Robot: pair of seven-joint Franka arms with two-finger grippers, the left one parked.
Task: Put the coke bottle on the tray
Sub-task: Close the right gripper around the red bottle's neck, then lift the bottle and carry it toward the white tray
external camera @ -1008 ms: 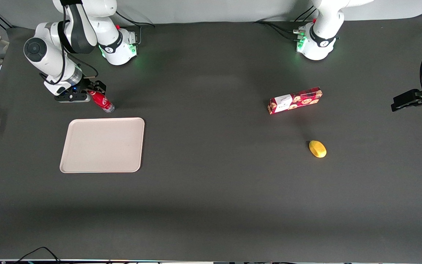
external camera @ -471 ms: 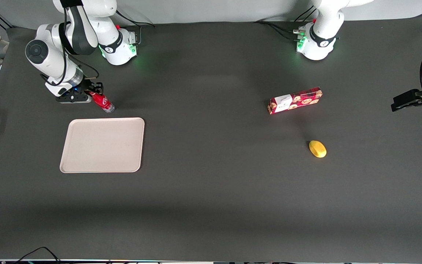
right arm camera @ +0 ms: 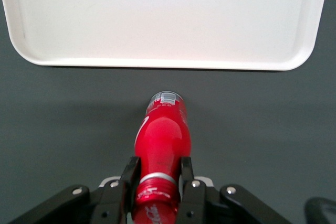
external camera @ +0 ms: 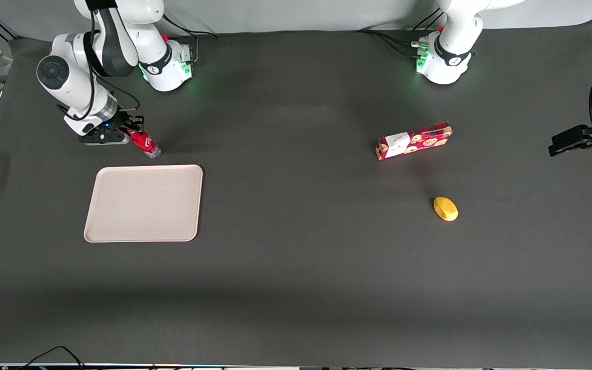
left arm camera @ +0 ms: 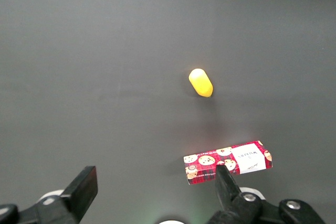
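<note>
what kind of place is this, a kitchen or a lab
Likely a robot lab: a dark mat-covered table holds only a tray, a cookie box, a yellow lemon-like fruit and a coke bottle, gripped at the neck by the gripper.

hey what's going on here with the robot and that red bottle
The right arm's end effector is shut on the neck of the coke bottle, which stands on the dark table, not yet on the tray. The beige tray lies empty, nearer the front camera than the bottle. A red cookie box and a yellow lemon-like fruit lie untouched toward the parked arm's end of the table.
</note>
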